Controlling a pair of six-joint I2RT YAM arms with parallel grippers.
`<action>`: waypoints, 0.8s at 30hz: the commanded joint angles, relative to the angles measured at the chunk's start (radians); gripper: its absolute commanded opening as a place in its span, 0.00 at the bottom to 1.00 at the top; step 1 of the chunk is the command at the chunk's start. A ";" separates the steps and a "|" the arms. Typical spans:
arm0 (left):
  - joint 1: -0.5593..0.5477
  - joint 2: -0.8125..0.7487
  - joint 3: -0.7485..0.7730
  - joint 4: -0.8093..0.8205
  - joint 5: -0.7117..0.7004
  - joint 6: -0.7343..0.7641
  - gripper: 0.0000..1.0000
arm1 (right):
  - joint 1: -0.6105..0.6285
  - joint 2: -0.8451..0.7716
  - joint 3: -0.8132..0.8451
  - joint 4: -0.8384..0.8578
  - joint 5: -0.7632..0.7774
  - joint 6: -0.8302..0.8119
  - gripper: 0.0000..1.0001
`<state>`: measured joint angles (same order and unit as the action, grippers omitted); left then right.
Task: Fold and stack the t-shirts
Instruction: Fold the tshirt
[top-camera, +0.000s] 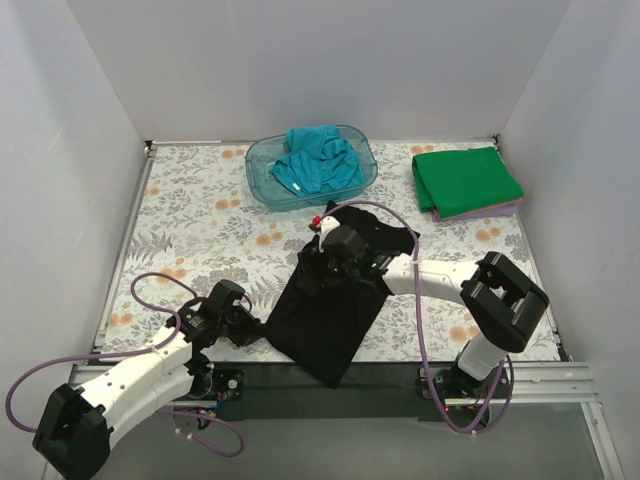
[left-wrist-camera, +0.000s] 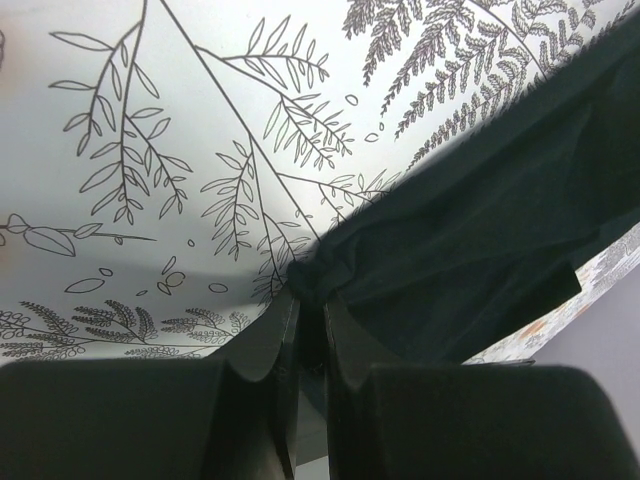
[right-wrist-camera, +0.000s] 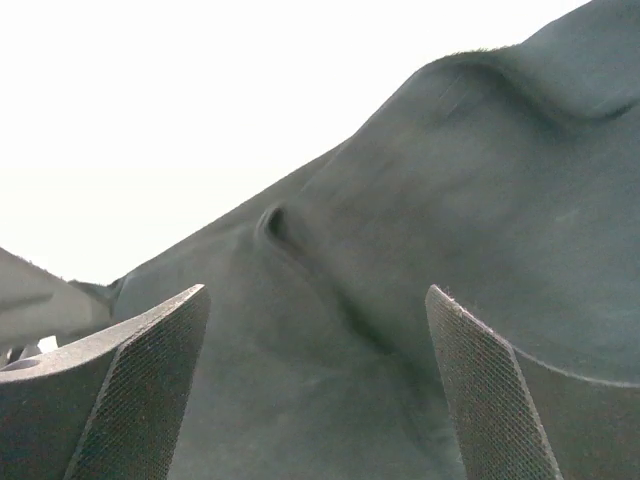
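The black t-shirt (top-camera: 335, 310) lies in the front middle of the table, its lower end hanging over the near edge. My left gripper (top-camera: 250, 328) is shut on the shirt's left edge; in the left wrist view the fingertips (left-wrist-camera: 292, 305) pinch a bunched black fold (left-wrist-camera: 480, 210). My right gripper (top-camera: 322, 262) is open low over the shirt's upper part; in the right wrist view the black cloth (right-wrist-camera: 400, 260) fills the space between the pads (right-wrist-camera: 150, 380). The green t-shirt (top-camera: 465, 178) lies folded at the back right. The teal t-shirt (top-camera: 318, 160) is crumpled in the blue tub (top-camera: 262, 180).
The floral tablecloth (top-camera: 200, 230) covers the table. A pale lilac cloth (top-camera: 490, 211) shows under the green shirt. White walls close in the left, back and right sides. A purple cable (top-camera: 418, 300) loops over the right arm.
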<state>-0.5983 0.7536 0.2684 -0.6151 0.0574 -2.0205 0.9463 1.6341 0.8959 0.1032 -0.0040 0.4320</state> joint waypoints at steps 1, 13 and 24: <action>-0.006 0.020 -0.026 -0.156 -0.044 -0.144 0.00 | -0.023 -0.081 0.031 0.030 0.015 -0.101 0.95; -0.006 0.012 -0.023 -0.155 -0.083 -0.139 0.00 | -0.006 -0.465 -0.357 -0.010 -0.326 0.049 0.97; -0.008 0.004 -0.024 -0.172 -0.088 -0.150 0.00 | -0.072 -0.401 -0.410 -0.152 -0.001 0.056 0.97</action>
<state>-0.5999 0.7475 0.2707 -0.6281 0.0456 -2.0235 0.9047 1.2167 0.4625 0.0444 -0.1612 0.5037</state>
